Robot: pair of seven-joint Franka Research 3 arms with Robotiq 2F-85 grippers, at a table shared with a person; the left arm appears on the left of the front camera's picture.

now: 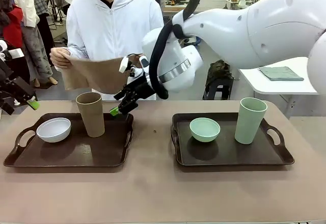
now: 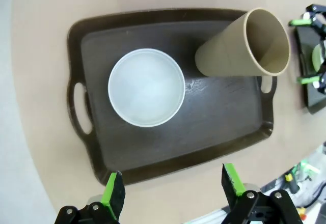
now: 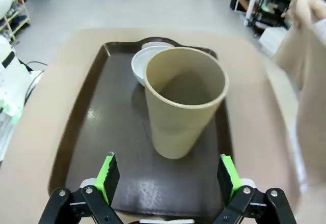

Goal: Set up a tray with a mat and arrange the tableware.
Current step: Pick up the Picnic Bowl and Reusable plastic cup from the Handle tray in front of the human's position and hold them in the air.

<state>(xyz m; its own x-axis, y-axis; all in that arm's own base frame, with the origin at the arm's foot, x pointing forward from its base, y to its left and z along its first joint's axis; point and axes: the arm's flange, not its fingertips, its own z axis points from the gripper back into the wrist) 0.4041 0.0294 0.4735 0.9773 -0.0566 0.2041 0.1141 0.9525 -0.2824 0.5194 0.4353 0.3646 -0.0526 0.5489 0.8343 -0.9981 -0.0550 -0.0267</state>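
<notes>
ROBOT AND PERSON AT A SHARED DESK: The robot's right tool, jaws spread wide and gripping nothing, hovers over the far right corner of the dark tray. Its arm reaches across the middle of the desk. On that tray, just beside the tool, the brown cup stands upright toward the tray's right end. The white bowl sits at the tray's left end, apart from the cup. The left tool, likewise wide open and empty, hangs above and to the left of the tray, touching nothing. Beyond the tray, at the far side of the desk, a person in a white jacket holds up a tan mat, one hand gripping its corner. The mat hangs clear of the tray. To the tray's right, well apart from it, lies a second dark tray. It carries the mint green bowl toward its left end and the pale green cup, upright, toward its right.
</notes>
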